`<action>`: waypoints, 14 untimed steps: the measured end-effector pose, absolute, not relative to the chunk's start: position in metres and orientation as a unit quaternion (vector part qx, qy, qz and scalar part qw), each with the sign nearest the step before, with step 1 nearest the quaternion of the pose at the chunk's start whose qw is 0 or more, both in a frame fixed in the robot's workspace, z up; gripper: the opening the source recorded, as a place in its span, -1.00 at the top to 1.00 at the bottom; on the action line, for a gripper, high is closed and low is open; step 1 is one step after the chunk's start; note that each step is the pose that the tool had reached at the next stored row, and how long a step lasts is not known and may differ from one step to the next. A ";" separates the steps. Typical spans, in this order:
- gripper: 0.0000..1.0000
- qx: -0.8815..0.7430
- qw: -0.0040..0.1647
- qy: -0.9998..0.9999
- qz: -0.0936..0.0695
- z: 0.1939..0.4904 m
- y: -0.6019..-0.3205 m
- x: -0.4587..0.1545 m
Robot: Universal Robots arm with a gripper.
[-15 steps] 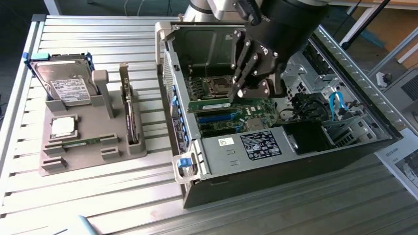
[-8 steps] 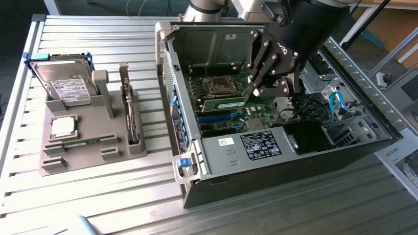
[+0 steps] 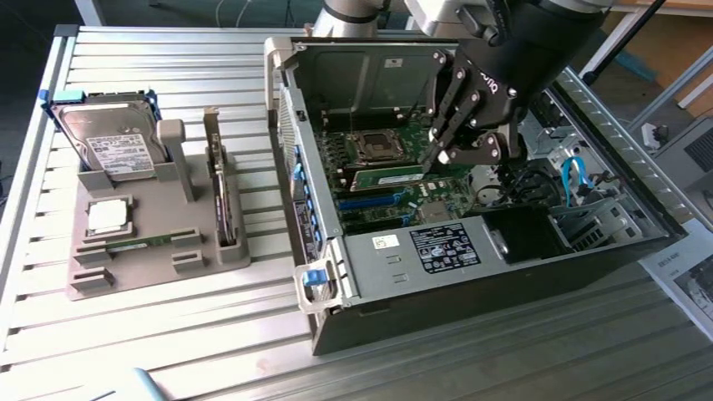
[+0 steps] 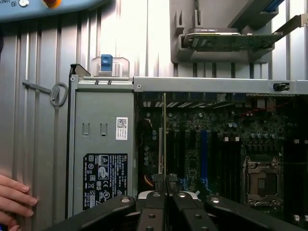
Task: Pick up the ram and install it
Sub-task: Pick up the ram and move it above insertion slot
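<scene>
- Black gripper (image 4: 165, 182) fingers (image 4: 155, 202) are seen closest in the wrist view. They are pressed together on the thin edge of the ram (image 4: 164, 134).
- In the exterior view, the ram (image 3: 390, 177) is found near the middle of the frame at the gripper (image 3: 442, 156) tips. It is low over the green motherboard (image 3: 418, 196) in the open computer case (image 3: 490, 276). Whether it sits in a slot cannot be told.
- A white sticker (image 4: 121, 128) with a square code and a black sticker (image 4: 105, 179) are stuck on the silver power box (image 4: 101, 144). Their small words cannot be read.
- White letters are printed on the gripper's body, but they cannot be read.
- A white label is seen on the hard drive (image 3: 112, 144) at the exterior view's upper left.
- The drive, a silver chip (image 3: 108, 215), a second green stick (image 3: 139, 243) and a tall card (image 3: 223, 200) are set in a gray holder (image 3: 95, 280).
- A person's hand (image 4: 12, 199) is seen beside the case.
</scene>
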State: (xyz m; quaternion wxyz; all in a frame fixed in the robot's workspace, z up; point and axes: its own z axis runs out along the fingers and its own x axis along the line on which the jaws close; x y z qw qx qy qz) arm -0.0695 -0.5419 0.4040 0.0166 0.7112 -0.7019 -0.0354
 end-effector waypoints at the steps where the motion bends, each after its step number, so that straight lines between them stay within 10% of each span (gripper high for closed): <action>1: 0.76 0.711 0.016 -0.702 -0.035 0.404 -0.542 -0.069; 14: 0.76 0.718 -0.006 -0.696 -0.012 0.404 -0.542 -0.069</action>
